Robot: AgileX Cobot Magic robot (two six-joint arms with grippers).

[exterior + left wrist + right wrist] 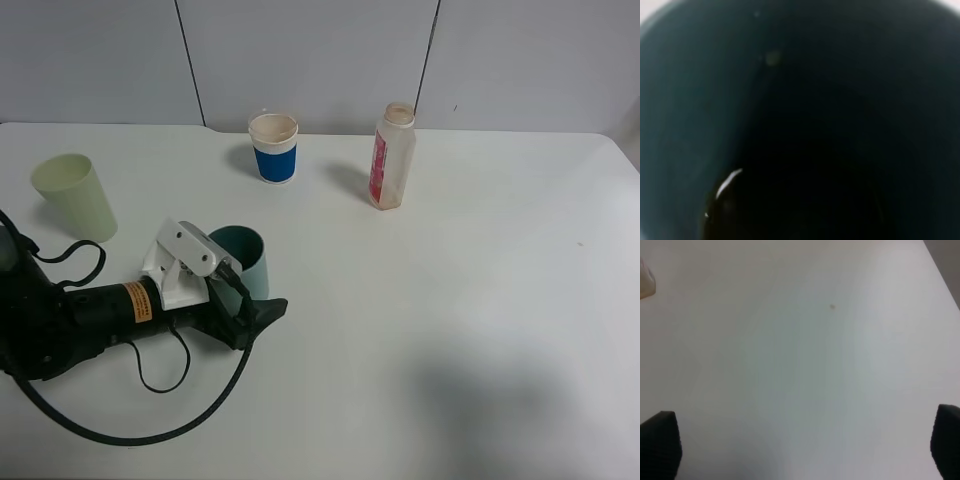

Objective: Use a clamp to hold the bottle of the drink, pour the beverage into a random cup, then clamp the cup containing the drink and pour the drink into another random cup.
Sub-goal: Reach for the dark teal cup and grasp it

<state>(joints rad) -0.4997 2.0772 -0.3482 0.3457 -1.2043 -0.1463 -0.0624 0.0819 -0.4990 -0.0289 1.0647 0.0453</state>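
Grey wall panels back a white desk point(480, 300). On its left side the left clamp point(222, 272), pale plates on a thick black arm, lies low against the plain teal-green tapered plastic cup point(250, 262), which stands upright. Its jaws are spread wide, and whether they touch the cup's wall cannot be told. The left wrist view looks into the cup's dark inside, where a little dark beverage point(725, 205) glints at the bottom. The step in hand, I judge, is gripping this cup. Close squarely at mid-height and gently, so the wall does not buckle. Lift it level, then carry it toward the short white paper cup with the blue band point(273, 147), well apart at the back. The right clamp point(800, 447) hangs over the desk, jaws wide.
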